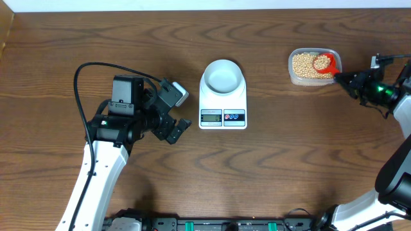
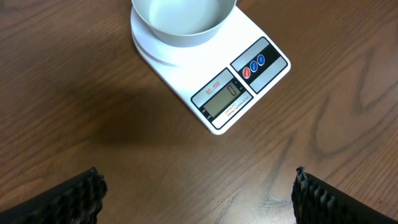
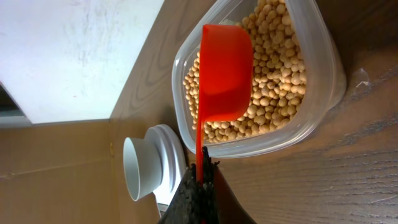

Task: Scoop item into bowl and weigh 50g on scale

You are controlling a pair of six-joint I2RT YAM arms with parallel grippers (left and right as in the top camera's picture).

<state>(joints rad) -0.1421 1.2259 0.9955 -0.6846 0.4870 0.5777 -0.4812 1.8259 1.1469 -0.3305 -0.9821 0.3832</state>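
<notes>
The white bowl (image 1: 223, 75) sits on the back half of the white scale (image 1: 223, 106), near the middle of the worktop (image 1: 276, 167), and its inside shows only bare pale surface. At the scale's front edge are a small grey display (image 2: 222, 98), its digits too faint to read, and beside it a red and two blue round buttons.

Well apart from the scale, toward the robot's right and nearer the far edge, stands a clear plastic tub (image 1: 294, 72) with rounded corners, filled with small tan-yellow beans (image 1: 302, 67). An orange-red scoop (image 1: 325, 63) is over the tub at its right end, its cup held above the beans. From overhead, beans seem to show inside its rim, while the right wrist view sees only the cup's smooth outer side. The scoop's thin handle runs out over the tub wall to the right end effector (image 1: 347, 80), whose fingers are pressed together on the end of it.

The left end effector (image 1: 183, 114) hangs above the worktop just left of the scale's front corner, fingers spread wide apart and gripping nothing. Its camera looks across bare wood at the display and the bowl. A black cable (image 1: 80, 77) loops up from the left arm
</notes>
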